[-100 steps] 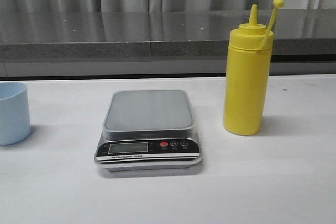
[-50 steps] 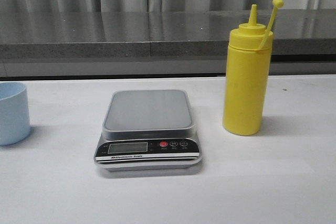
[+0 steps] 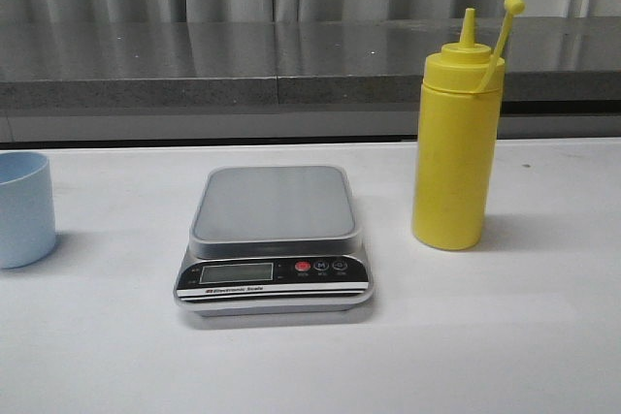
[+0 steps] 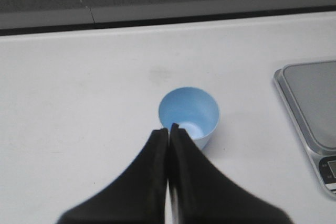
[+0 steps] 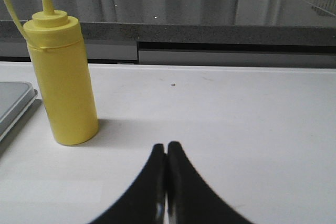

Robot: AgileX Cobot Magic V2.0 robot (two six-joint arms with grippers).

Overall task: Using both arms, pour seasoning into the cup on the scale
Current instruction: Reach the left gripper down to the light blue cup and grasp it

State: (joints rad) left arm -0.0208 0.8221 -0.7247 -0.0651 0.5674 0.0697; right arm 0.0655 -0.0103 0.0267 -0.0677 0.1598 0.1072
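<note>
Between cup [image 3: 23, 208] and seasoning bottle [image 3: 455, 143], bare scale [image 3: 275, 237] on white table [image 3: 505, 336].

White worktop [image 3: 524, 336], plain matte surface, dark grey ledge behind its far edge. Three things stand directly on it. Scale [image 3: 275, 239] at centre, grey platform bare, black front panel with display and red button facing the camera. Yellow seasoning bottle [image 3: 456, 152] upright to the right of the scale, apart from it, cap off the nozzle and sticking up on its tether. Light blue cup [image 3: 23, 208] upright at the far left, well apart from the scale, cut by the frame edge; left wrist view shows it open side up [image 4: 189, 113].
</note>
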